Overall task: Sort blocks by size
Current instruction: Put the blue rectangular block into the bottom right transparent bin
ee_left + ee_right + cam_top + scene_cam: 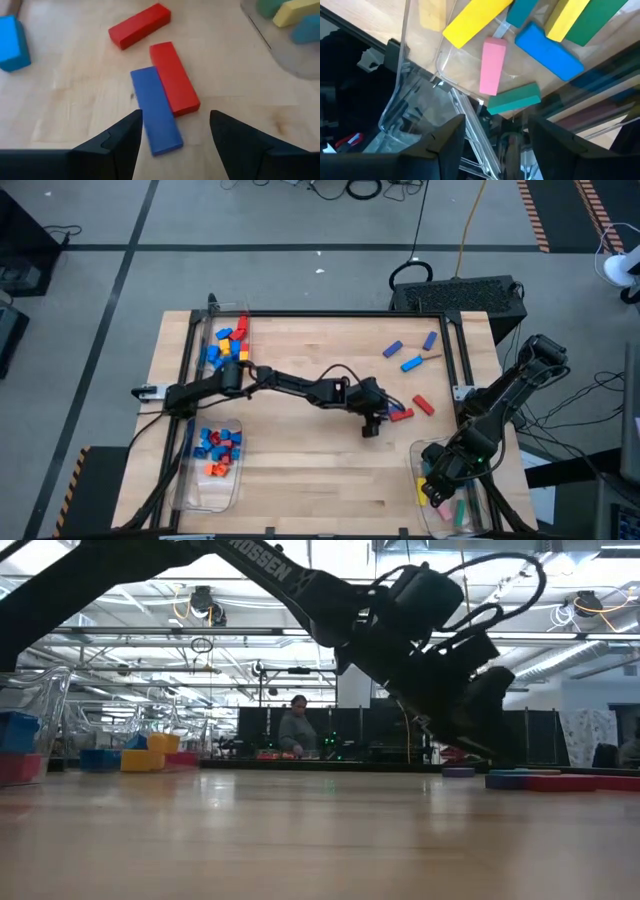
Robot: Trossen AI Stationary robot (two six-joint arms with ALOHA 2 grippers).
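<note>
A blue bar (156, 111) and a red bar (174, 77) lie touching on the tabletop (300, 470), just ahead of the left end effector (174, 135), fingers spread, empty. The right end effector (495, 140), open and empty, hovers over a clear bin (420, 85) containing a pink bar (492, 65).

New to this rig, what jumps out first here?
The left arm stretched across mid-table, its gripper open over a long blue bar lying flush against a long red bar. Next, the right gripper, jaws open, hanging over the clear plastic bin at the table's front right corner, where a pink bar, yellow bar and other long blocks lie.
</note>
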